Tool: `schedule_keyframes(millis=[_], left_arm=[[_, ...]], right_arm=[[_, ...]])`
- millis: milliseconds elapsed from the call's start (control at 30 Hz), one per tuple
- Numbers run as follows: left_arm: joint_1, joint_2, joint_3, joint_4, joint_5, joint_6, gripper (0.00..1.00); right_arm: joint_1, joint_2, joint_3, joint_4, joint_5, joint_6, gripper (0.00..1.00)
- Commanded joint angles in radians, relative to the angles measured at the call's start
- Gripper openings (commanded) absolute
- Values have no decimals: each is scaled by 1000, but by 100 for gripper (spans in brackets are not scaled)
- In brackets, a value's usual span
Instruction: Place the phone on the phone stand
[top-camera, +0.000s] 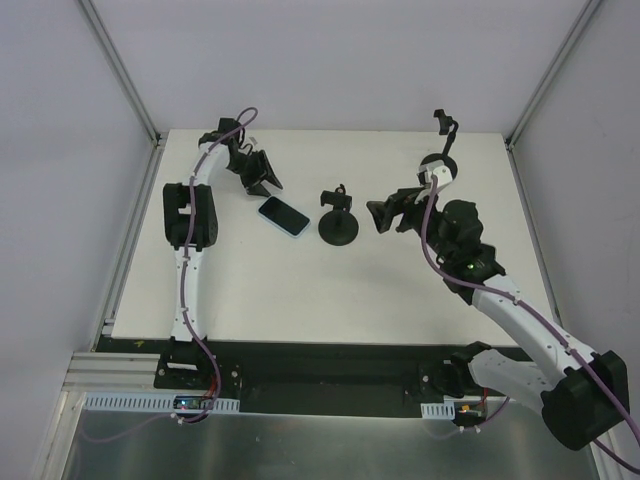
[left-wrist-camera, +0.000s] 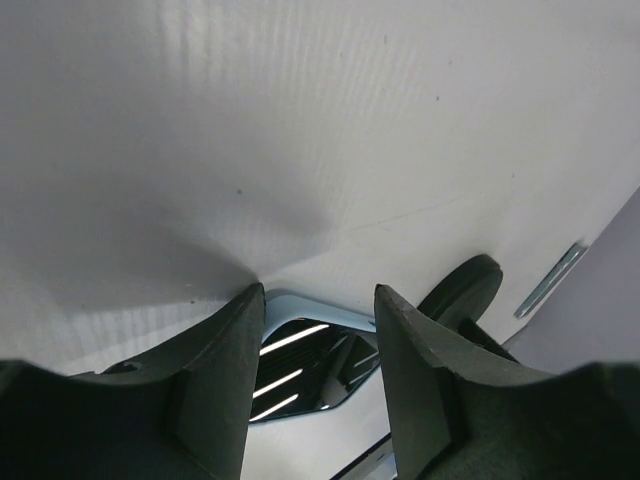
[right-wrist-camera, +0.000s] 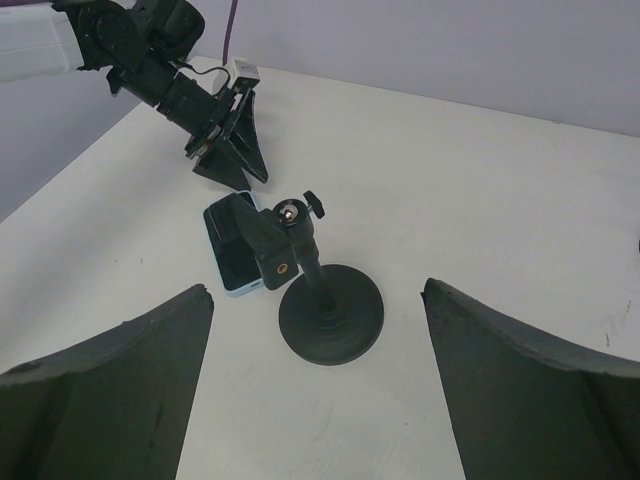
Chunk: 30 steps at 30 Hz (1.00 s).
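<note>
A light-blue phone (top-camera: 284, 216) lies flat, screen up, on the white table, left of a black phone stand (top-camera: 339, 225) with a round base and a clamp head. My left gripper (top-camera: 265, 184) is open and empty, low over the table just behind the phone's far end. In the left wrist view the phone (left-wrist-camera: 310, 365) shows between my fingers (left-wrist-camera: 225, 370), with the stand's base (left-wrist-camera: 462, 292) beyond. My right gripper (top-camera: 384, 216) is open and empty, just right of the stand. The right wrist view shows the stand (right-wrist-camera: 325, 310) and the phone (right-wrist-camera: 232, 250) ahead.
The white table (top-camera: 330, 290) is bounded by purple-white walls on three sides, with metal frame posts (top-camera: 120, 70) at the back corners. A black fixture (top-camera: 445, 125) stands at the back right. A black bar and metal rail run along the near edge.
</note>
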Motion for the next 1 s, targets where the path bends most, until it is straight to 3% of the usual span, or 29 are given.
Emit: schedule_keyframes(millis=[0,100,333,567,633,667,800,867,967], left_arm=[[-70,-73,-30,-136,-8,133,49],[-102,-108,-55,-190,-23,184,49],[-127,-317,-322,-169,-63,218,49],[-202,-435,-471,-150,-88,207,51],[-219,-520,-563,-67,-105,167,52],[-221,-565,-615,-13,-108,143,59],[-227,-833,-870,242,-206,-92,68],[-228,-902,-977,379,-223,-229,67],[-227,-885,-1007,492,-235,-389,51]], right_arm=[[-8,-37,-2,71,-10,-12,89],[-8,-49,-13,69,-7,-18,89],[-16,-83,-31,68,9,-30,90],[-22,-101,-39,66,16,-33,90],[-24,-107,-43,64,22,-38,91],[-22,-113,-47,63,27,-39,91],[-27,-113,-48,63,36,-41,91],[-27,-112,-48,63,35,-38,91],[-27,-118,-50,64,32,-33,91]])
